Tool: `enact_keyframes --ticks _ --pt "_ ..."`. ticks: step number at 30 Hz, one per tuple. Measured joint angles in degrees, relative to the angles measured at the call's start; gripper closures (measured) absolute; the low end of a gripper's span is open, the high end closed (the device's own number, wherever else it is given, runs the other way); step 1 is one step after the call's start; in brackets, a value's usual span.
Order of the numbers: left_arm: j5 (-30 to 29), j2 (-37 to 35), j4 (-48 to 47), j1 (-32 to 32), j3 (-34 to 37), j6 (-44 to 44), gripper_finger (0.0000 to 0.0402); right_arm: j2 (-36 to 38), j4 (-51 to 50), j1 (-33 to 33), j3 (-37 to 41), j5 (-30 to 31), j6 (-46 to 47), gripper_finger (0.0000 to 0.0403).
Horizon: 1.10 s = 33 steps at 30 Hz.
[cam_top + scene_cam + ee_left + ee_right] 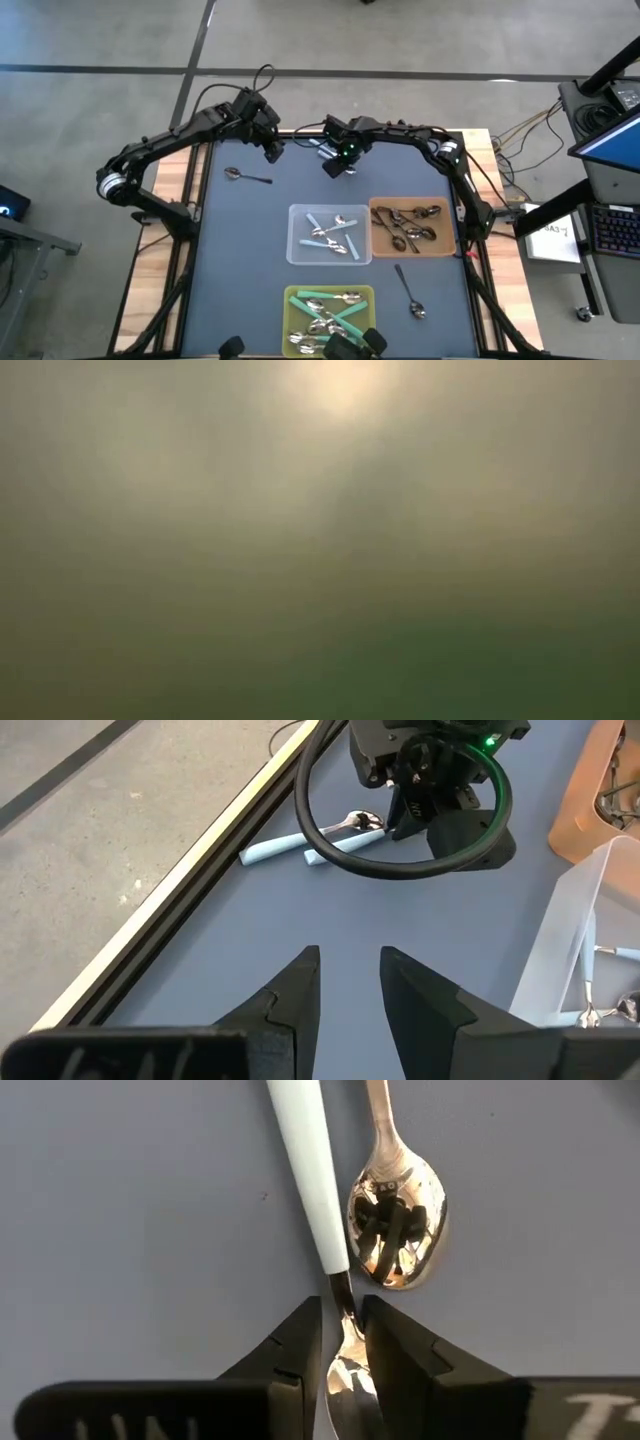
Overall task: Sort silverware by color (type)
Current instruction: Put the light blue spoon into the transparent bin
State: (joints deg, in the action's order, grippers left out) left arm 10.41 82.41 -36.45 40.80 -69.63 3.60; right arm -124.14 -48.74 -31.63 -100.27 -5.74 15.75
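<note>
Spoon [312,1180], light-blue handle: light, stiff, slick metal. Your right gripper [343,1342] jaws narrow around its neck; grip there firmly.

Grey concrete floor [80,40] surrounds the wooden-edged table [190,190].

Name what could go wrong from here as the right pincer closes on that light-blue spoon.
The right pincer straddles the thin metal neck of the light-blue spoon, so it might slip or pivot when lifted. A second spoon lies right beside it and could get nudged. Both sit near the table edge.
</note>
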Motion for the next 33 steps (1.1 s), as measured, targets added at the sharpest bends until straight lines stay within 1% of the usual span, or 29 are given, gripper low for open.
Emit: enact_keyframes --ticks 3,6,7,12,14,17,21,25,27,30,32,33 --pt "0.0 0.0 0.0 0.0 0.0 0.1 0.0312 0.0 -0.2 0.0 0.0 0.0 0.0 0.0352" --pt "0.0 0.0 0.0 0.0 0.0 0.1 0.0312 0.0 -0.3 0.0 0.0 -0.1 -0.1 0.0383" --pt "0.0 0.0 0.0 0.0 0.0 0.2 0.0312 0.0 -0.3 0.0 0.0 -0.2 0.0 0.0387" --pt "0.0 0.0 -0.6 0.0 0.0 0.3 0.0312 0.3 -2.0 0.0 -0.9 -0.9 0.2 0.0392" --pt "0.0 0.0 -2.0 0.0 0.0 1.2 0.0312 0.6 -4.1 0.1 -2.3 -1.3 0.3 0.0392" --pt "0.0 0.0 -4.0 0.1 0.0 2.8 0.0312 2.3 -4.6 0.4 -5.1 -1.7 0.1 0.0393" --pt "0.0 0.0 -5.9 0.2 0.0 3.9 0.0312 3.4 -8.2 1.4 -9.2 -7.2 -0.4 0.0393" --pt "-0.1 0.0 -8.0 0.7 0.0 5.8 0.0312 4.5 -14.7 5.3 -13.4 -12.5 -2.2 0.0393" --pt "-1.3 0.0 -8.7 1.2 0.0 6.1 0.0312 6.0 -17.8 7.9 -14.7 -14.3 -2.8 0.0393" --pt "-4.7 -0.2 -10.1 2.5 0.0 6.9 0.0312 8.4 -21.7 12.6 -15.0 -15.8 -2.9 0.0393" --pt "-5.2 -0.4 -10.7 3.9 0.0 8.2 0.0312 9.8 -22.6 15.7 -14.8 -16.0 -1.9 0.0394" --pt "-5.2 -0.4 -10.7 4.7 0.0 8.8 0.0312 10.6 -22.6 17.1 -14.5 -15.1 -0.5 0.0394"
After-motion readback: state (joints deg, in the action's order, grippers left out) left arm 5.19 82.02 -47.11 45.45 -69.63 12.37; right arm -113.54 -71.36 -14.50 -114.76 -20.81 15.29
